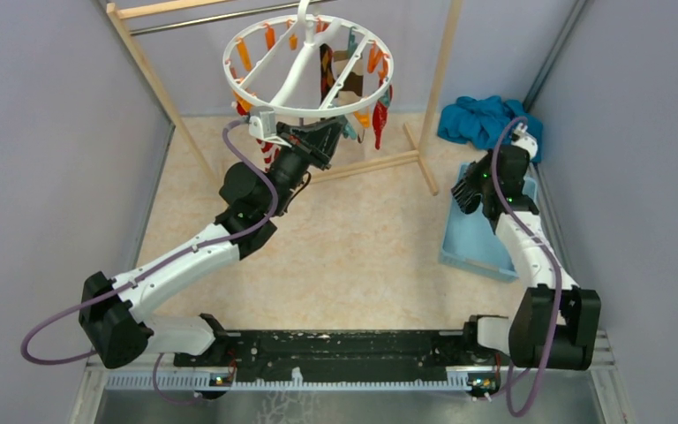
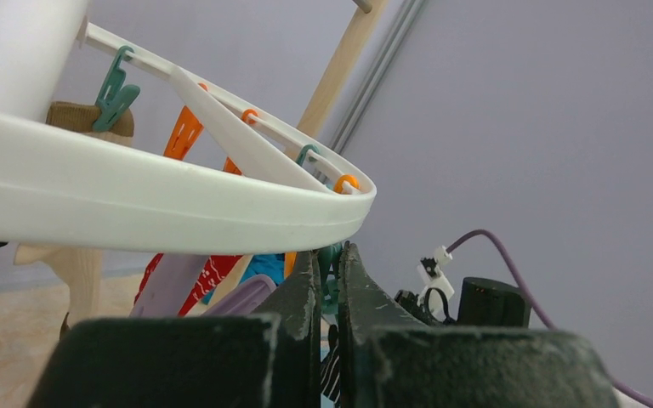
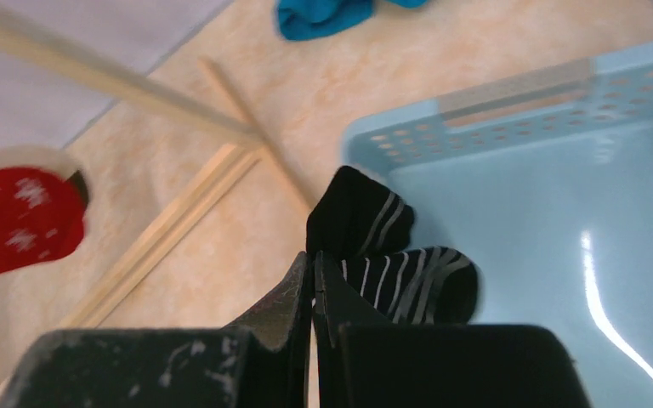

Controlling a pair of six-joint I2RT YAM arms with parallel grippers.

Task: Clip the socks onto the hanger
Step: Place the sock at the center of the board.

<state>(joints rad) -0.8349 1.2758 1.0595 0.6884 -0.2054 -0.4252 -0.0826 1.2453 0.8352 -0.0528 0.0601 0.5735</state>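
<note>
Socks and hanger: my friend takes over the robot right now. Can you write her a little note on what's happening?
Left gripper: shut just under the hanger rim, a teal clip at its tips; pinched or not, unclear.
Right gripper: shut on the black striped sock, over the blue basket.
Done: a red sock and others hang on the hanger.
Left: carry the black striped sock over and clip it.
</note>
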